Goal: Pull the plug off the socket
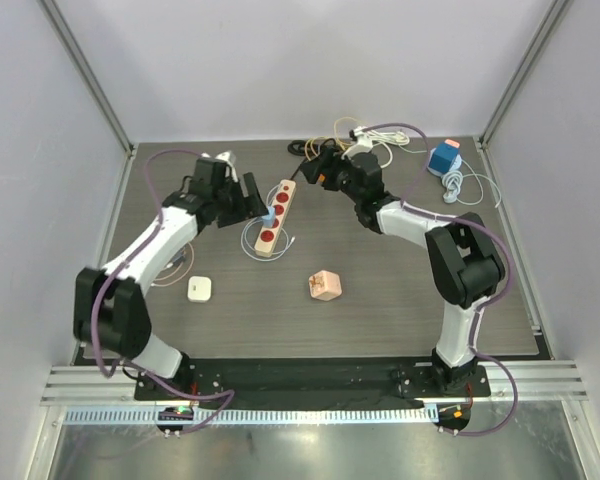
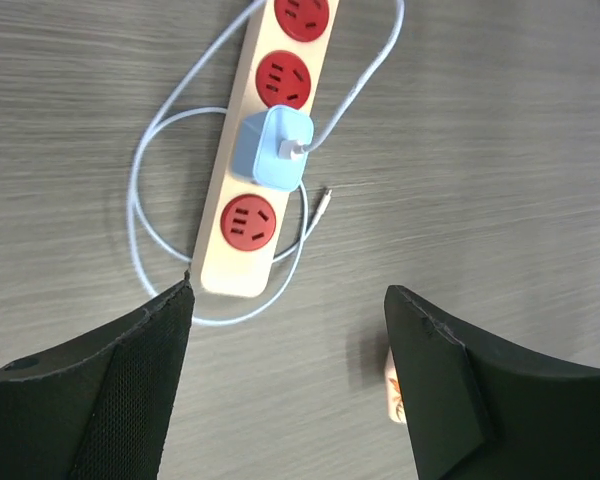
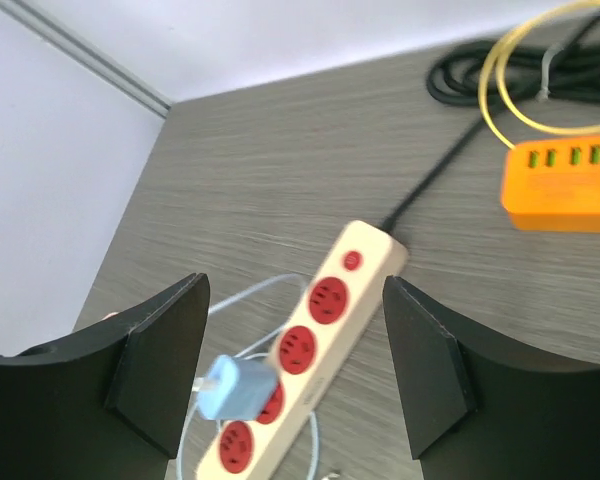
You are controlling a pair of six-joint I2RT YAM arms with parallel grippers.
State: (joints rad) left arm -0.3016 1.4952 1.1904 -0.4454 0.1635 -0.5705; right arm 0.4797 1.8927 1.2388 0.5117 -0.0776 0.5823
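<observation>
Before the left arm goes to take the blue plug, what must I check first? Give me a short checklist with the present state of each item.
1. Blue plug seated in the power strip: ok.
2. Left gripper open: ok, jaws wide apart.
3. Left gripper around the plug: not ok, the plug lies beyond the fingertips.
4. Right gripper bracing the strip: not ok, it is open and above the strip.
5. White cable clear of the closing path: cannot tell.
</observation>
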